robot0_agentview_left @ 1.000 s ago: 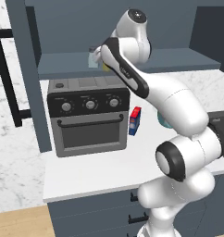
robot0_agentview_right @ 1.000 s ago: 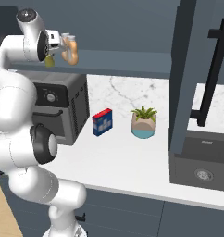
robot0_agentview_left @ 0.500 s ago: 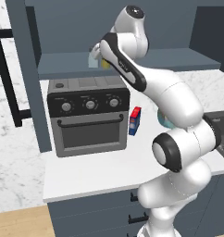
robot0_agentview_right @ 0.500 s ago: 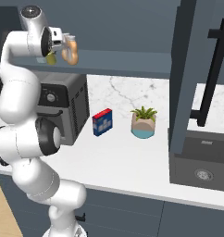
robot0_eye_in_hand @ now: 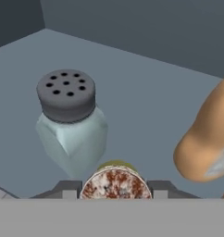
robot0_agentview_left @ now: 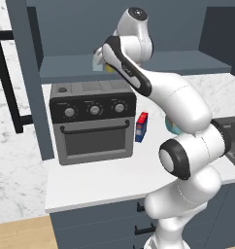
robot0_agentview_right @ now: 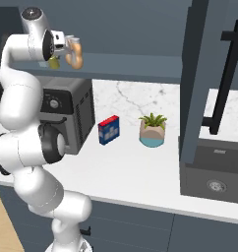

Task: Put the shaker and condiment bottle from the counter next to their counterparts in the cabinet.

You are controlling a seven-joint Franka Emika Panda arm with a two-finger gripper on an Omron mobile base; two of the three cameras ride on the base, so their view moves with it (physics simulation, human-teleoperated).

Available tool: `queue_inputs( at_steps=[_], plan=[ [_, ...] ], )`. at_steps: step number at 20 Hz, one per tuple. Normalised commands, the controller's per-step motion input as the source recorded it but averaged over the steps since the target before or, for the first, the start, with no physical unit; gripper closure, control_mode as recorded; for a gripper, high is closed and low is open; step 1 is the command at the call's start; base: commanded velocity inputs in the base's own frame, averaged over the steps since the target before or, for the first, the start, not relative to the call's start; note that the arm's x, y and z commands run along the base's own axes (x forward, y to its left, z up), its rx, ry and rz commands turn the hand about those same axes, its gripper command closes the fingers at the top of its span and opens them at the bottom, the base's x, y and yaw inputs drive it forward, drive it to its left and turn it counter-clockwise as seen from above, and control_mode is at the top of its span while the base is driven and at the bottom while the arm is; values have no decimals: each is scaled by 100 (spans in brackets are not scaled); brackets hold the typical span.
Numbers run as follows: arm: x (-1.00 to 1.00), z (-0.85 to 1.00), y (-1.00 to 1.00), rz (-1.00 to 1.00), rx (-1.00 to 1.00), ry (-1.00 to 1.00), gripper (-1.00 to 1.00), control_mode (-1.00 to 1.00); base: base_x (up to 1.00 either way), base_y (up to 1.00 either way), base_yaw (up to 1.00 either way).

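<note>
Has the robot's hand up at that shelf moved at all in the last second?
Yes, a little. In the right base view the gripper has shifted slightly toward the orange bottle on the cabinet shelf.

Light: even, soft, rendered; no clear source direction.
Shadows: faint under the toaster oven (robot0_agentview_left: 92,122) and the potted plant (robot0_agentview_right: 152,130); the cabinet (robot0_agentview_right: 140,29) interior is dimmer.
Glare: mild sheen on the white arm (robot0_agentview_left: 182,104).
Sharpness: base views soft and blocky; hand view smooth, orange bottle (robot0_eye_in_hand: 207,139) cropped at the edge.
Distortion: none evident.
</note>
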Motion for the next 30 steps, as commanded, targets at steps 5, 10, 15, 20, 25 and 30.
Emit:
queue_inputs(
  at_steps=[5, 10, 15, 20, 25, 30],
  plan=[
    [5, -33, 0, 0, 0, 0, -100, -100, 0, 0, 0],
    [7, -27, 0, 0, 1, 0, -100, -100, 0, 0, 0],
    [16, -17, 0, 0, 0, 0, -100, -100, 0, 0, 0],
    [23, 2, 0, 0, -2, 0, -100, -100, 0, 0, 0],
    [16, 9, 0, 0, -7, -1, -100, -100, 0, 0, 0],
    [0, 11, 0, 0, -7, -8, -100, -100, 0, 0, 0]
  ],
)
